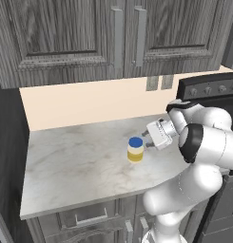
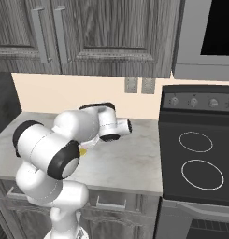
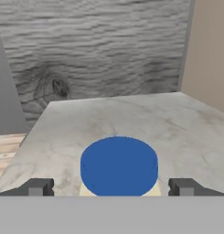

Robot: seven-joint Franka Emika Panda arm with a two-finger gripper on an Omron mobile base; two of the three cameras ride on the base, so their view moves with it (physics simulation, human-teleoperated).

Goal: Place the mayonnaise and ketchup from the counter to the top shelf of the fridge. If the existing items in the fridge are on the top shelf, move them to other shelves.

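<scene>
The mayonnaise jar [image 1: 135, 149], cream-bodied with a blue lid, stands upright on the marble counter [image 1: 75, 166]. My gripper [image 1: 147, 139] reaches in from the jar's right at lid height, open, with the fingertips just short of it. In the hand view the blue lid [image 3: 119, 165] sits centred between the two dark fingertips [image 3: 38, 187], which are spread wider than the jar and touch nothing. In the right base view my arm covers the jar except for a yellow sliver [image 2: 82, 151].
Grey wood upper cabinets [image 1: 89, 33] hang over the counter. A black stove [image 2: 195, 163] adjoins the counter on the right. A dark tall panel [image 1: 8, 156] bounds the counter's left end. The counter front edge [image 1: 89, 204] is near my base.
</scene>
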